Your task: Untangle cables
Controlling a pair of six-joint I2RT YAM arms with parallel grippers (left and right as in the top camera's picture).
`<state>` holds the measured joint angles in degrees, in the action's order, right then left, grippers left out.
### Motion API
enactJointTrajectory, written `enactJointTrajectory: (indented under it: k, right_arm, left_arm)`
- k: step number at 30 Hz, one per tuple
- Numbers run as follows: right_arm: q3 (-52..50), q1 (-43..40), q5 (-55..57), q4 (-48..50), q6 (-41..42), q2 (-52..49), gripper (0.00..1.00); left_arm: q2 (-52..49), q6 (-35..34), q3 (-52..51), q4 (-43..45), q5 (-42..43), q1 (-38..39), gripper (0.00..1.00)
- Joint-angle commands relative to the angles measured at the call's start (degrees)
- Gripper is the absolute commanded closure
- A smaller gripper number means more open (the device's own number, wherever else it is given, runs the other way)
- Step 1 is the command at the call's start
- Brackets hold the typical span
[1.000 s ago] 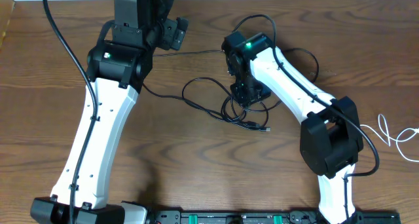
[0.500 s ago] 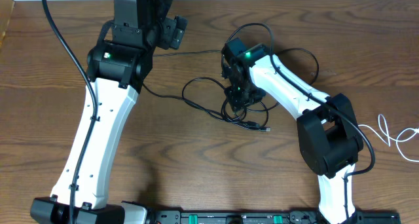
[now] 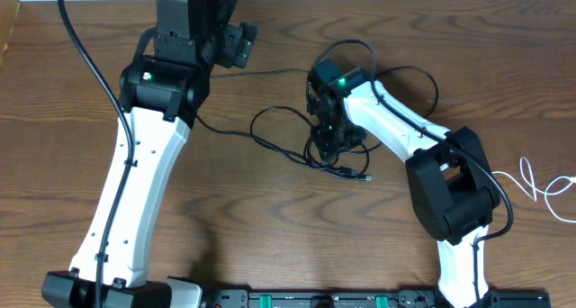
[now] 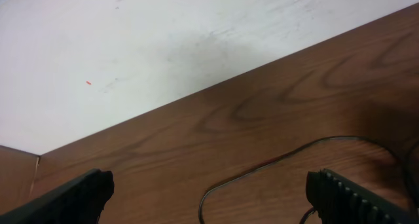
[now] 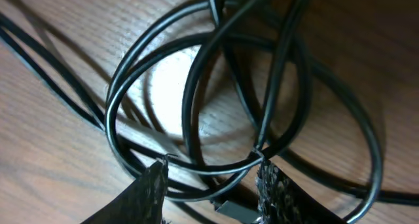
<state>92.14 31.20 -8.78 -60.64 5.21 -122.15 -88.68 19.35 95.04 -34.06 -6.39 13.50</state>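
Tangle of thin black cords [image 3: 315,153] at table centre, directly under right gripper [image 5: 211,185]; fingers narrowly parted, loops crossing between, apparently none clamped. Left gripper [image 4: 209,201] spread wide, empty, well apart toward 10 o'clock.

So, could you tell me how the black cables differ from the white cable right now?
The black cables lie in crossing loops at mid-table; the white cable is one loose wavy strand at the far right. The right gripper sits open over the black cables; no gripper is near the white cable. Both rest on the table.
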Motion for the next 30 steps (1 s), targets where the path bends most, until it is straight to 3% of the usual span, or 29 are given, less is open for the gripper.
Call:
enactJointTrajectory:
  k: [1,16,23,25,26,28,30]
  right_arm:
    - [-0.42,-0.59,2.93,0.42,0.85,0.17,0.58]
    - [-0.59,-0.39,4.09,1.38,1.60,0.13,0.56]
    - [-5.31,-0.37,2.14,5.97,3.78,0.13,0.56]
    - [-6.88,-0.37,2.12,7.17,4.42,0.13,0.66]
    - [-7.65,-0.37,2.10,7.61,4.66,0.13,0.79]
    - [-8.04,-0.33,2.10,7.72,4.61,0.13,0.95]
    - [-8.02,-0.35,1.68,8.13,4.57,0.13,0.99]
  left_arm:
    - [-0.04,0.13,-0.98,0.28,-0.94,-0.26,0.02]
    - [-0.04,0.11,-0.98,0.31,-0.68,-0.26,0.02]
    - [-0.04,0.13,-0.98,0.33,-0.72,-0.26,0.02]
    - [-0.04,0.13,-0.98,0.33,-0.72,-0.26,0.02]
    - [-0.04,0.13,-0.98,0.33,-0.72,-0.26,0.02]
    - [-0.04,0.13,-0.98,0.33,-0.72,-0.26,0.02]
    - [-0.04,0.13,-0.98,0.33,-0.72,-0.26,0.02]
